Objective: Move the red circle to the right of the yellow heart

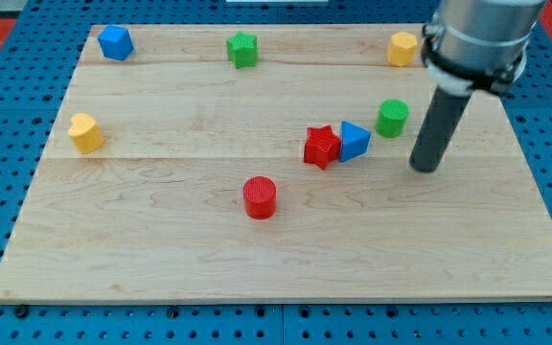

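The red circle [260, 197] lies on the wooden board a little below the middle. The yellow heart [85, 132] sits near the board's left edge, far to the left of the red circle and a bit higher. My tip [426, 168] rests on the board at the right side, well to the right of the red circle and slightly higher, touching no block. The green circle [392, 118] is just up and left of the tip.
A red star [322, 147] and a blue triangle [354, 141] touch each other between the red circle and my tip. A blue block [116, 42], a green star [242, 49] and a yellow block [402, 48] line the board's top edge.
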### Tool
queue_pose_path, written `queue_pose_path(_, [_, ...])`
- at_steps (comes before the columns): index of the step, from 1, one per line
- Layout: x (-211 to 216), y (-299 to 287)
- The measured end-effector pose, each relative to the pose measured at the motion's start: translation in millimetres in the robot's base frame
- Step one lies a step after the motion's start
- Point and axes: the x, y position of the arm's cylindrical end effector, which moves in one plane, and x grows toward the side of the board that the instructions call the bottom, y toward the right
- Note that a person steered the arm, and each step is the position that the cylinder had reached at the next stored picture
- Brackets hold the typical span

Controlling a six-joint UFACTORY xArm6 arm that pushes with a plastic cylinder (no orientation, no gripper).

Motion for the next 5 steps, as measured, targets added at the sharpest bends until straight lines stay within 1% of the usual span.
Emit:
queue_pose_path(1, [-44, -16])
queue_pose_path(2, [-64, -14])
queue_pose_path(3, [-64, -36])
queue_pose_path(4, [-6, -74])
queue_pose_path(5, [12, -74])
